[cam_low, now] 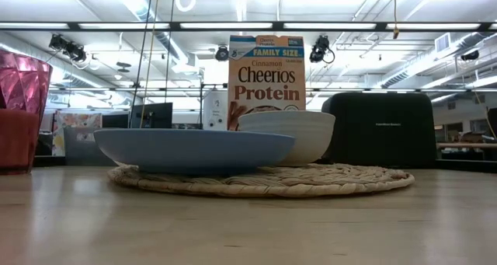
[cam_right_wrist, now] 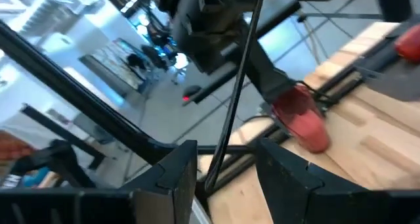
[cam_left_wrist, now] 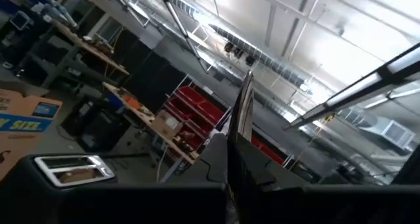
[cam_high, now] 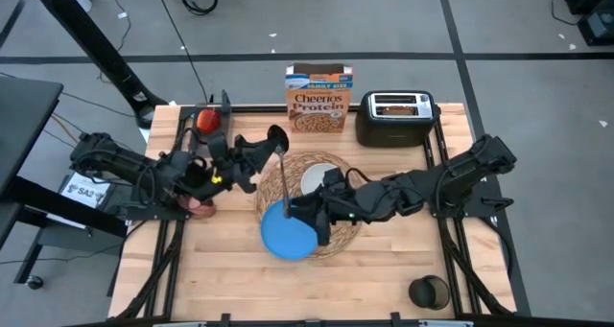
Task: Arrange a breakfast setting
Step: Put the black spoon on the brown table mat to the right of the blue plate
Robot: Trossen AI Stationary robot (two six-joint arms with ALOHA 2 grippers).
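The large round woven straw placemat (cam_high: 338, 233) lies in the middle of the surface. The blue plate (cam_high: 284, 237) sits at its 7 o'clock edge, overhanging the rim onto the wood. The small white bowl (cam_high: 317, 178) stands on the mat towards 12 o'clock; in the low view it sits just behind the plate.

The dark spoon (cam_high: 285, 178) is up in the air over the mat's 10 o'clock side, between the two arms. The left gripper (cam_high: 257, 154) reaches in from 9 o'clock. Its wrist view shows the fingers (cam_left_wrist: 259, 178) clenched on the spoon, which rises straight out of them. The right gripper (cam_high: 305, 217) comes in from 3 o'clock, high over the plate. Its fingers (cam_right_wrist: 292, 181) are spread with the thin handle passing between them, closer to one finger than the other – whether it touches cannot be told.

The red apple (cam_high: 206, 121) rests near the surface's 10 o'clock corner. The translucent pink cup (cam_high: 201, 205) stands at 9 o'clock, partly under the left arm. At 12 o'clock stands the orange Cheerios box (cam_high: 318, 99), and just beside it, towards 1 o'clock, the black toaster (cam_high: 395, 124) – the toast slice (cam_high: 401, 105) sits in its slot.
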